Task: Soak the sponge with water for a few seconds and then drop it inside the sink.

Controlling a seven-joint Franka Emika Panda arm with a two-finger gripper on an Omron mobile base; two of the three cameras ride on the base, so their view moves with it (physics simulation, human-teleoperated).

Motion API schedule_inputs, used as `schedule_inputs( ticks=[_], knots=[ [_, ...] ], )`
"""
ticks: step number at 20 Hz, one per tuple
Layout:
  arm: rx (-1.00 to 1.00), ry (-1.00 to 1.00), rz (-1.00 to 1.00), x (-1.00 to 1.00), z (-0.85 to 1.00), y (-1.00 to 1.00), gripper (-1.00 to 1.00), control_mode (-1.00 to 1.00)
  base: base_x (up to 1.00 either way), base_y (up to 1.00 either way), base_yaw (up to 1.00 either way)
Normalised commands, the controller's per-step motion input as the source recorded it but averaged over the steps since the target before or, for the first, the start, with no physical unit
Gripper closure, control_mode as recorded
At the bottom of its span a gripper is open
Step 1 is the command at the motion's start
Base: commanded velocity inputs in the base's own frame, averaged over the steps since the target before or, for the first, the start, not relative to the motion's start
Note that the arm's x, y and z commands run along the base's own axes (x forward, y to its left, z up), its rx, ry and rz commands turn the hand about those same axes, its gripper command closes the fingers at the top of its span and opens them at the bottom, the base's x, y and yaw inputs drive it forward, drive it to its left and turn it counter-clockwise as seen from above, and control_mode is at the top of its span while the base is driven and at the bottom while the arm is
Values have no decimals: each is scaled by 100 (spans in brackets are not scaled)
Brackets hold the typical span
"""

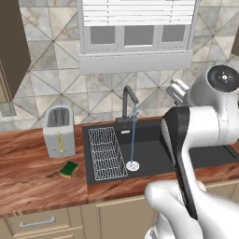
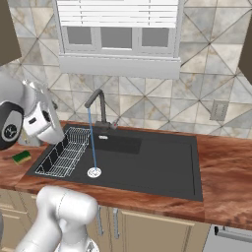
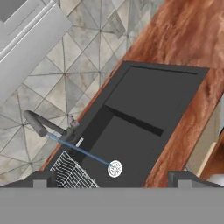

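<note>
The sponge (image 1: 69, 169), green on top with a yellow underside, lies flat on the wooden counter left of the sink (image 1: 154, 144), in front of the toaster; in the right base view the sponge (image 2: 21, 157) sits at the far left. A thin blue stream of water (image 1: 133, 135) falls from the dark faucet (image 1: 129, 99) onto the round drain (image 1: 133, 165). My gripper (image 3: 113, 178) hangs high over the sink (image 3: 144, 109), open, with nothing between its fingertips (image 3: 43, 178), well apart from the sponge.
A silver toaster (image 1: 59, 130) stands on the counter behind the sponge. A white wire rack (image 1: 106, 153) fills the sink's left part. A tiled wall and a window rise behind the faucet. Wooden counter (image 2: 226, 162) continues right of the sink.
</note>
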Motion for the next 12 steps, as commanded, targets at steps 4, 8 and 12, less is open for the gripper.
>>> schedule_inputs(
  ticks=[4, 8, 12],
  knots=[
    [14, 0, 9, 0, 0, 38, -100, -100, 0, 0, 0],
    [22, 0, 11, 0, 3, 41, -100, -100, 0, 0, 0],
    [18, 10, 19, 0, 23, 57, -100, -100, 0, 0, 0]
  ],
)
